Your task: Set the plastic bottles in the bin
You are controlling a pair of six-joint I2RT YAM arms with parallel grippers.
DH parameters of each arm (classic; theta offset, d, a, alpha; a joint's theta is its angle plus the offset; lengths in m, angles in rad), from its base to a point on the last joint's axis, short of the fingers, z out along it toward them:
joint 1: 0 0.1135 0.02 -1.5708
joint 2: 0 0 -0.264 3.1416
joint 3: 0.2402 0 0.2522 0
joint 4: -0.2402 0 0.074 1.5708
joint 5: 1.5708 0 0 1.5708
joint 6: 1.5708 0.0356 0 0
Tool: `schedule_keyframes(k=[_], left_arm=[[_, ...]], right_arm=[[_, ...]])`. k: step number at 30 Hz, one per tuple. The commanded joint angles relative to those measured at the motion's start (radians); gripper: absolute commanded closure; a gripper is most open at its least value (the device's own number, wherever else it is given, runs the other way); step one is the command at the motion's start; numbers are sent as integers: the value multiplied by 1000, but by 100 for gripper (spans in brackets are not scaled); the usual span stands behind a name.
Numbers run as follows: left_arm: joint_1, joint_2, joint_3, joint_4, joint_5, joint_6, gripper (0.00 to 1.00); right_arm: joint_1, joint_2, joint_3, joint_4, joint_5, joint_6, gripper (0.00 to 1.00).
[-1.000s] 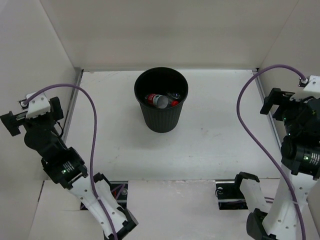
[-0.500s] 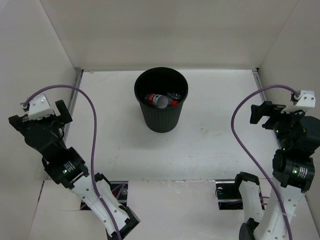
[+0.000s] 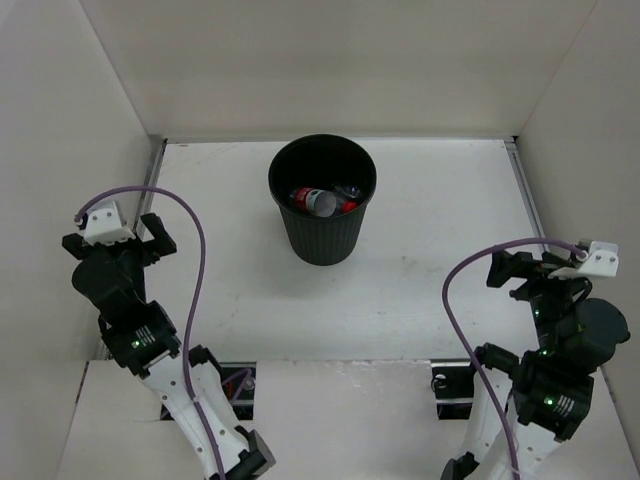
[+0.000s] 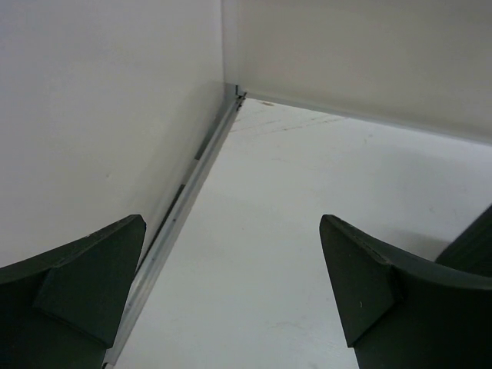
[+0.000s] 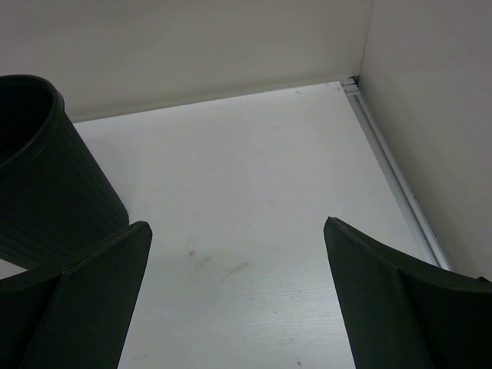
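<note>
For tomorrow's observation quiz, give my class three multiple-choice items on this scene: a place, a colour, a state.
1. Where are the plastic bottles? A on the table; B inside the bin; C in a gripper.
2. What colour is the bin? A white; B blue; C black.
3. How does the left gripper stand? A open, empty; B shut on a bottle; C shut, empty.
Answers: B, they lie within its rim; C, its wall is black; A, its fingers stand apart, nothing between.
</note>
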Motion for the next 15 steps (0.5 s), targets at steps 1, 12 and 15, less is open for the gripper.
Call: schedule_keyframes(k=[1,12,15], left_arm=[[-33,-59,-25,65,71,-33,0],[-39,-113,-90,89,128,-140,0],[-45,-138,-105,76,136,-160,0]], right_arm=[[-44,-4,-3,-1,-39,75,0],[-173,15,-12,95,-307,362,0],[-183,12,-48,129,-335,407,0]])
